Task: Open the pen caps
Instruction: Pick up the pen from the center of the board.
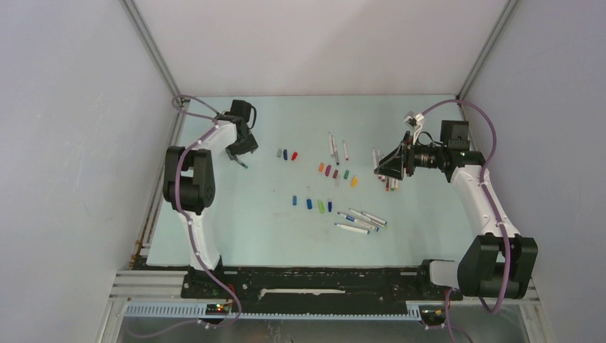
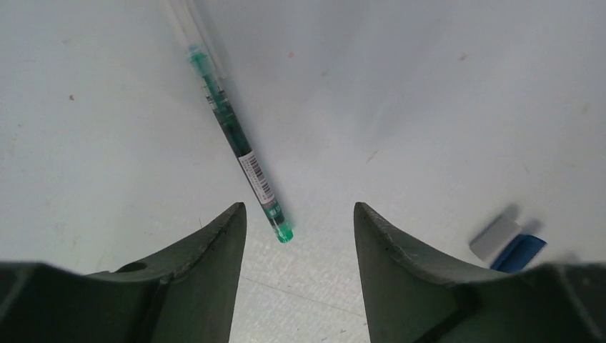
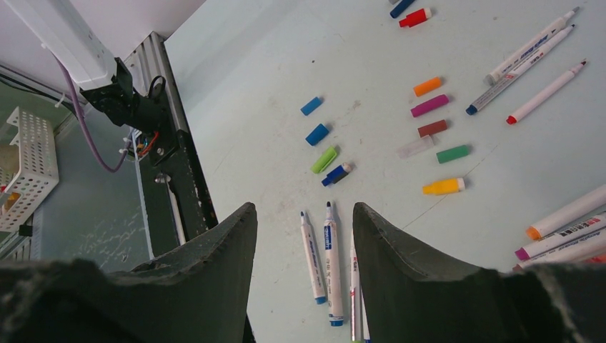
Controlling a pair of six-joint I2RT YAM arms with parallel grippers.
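Base rail (image 1: pixel 307 283) nearest; pale green table (image 1: pixel 250 221), pen caps (image 1: pixel 328 171) scattered; white walls (image 1: pixel 71 143).

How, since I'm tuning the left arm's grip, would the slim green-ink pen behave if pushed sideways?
The slim clear-plastic green-ink pen looks round and lies flat on the smooth pale table, so it would probably roll. Its thin barrel looks stiff and likely light. Smooth plastic might slip in the open left claw.
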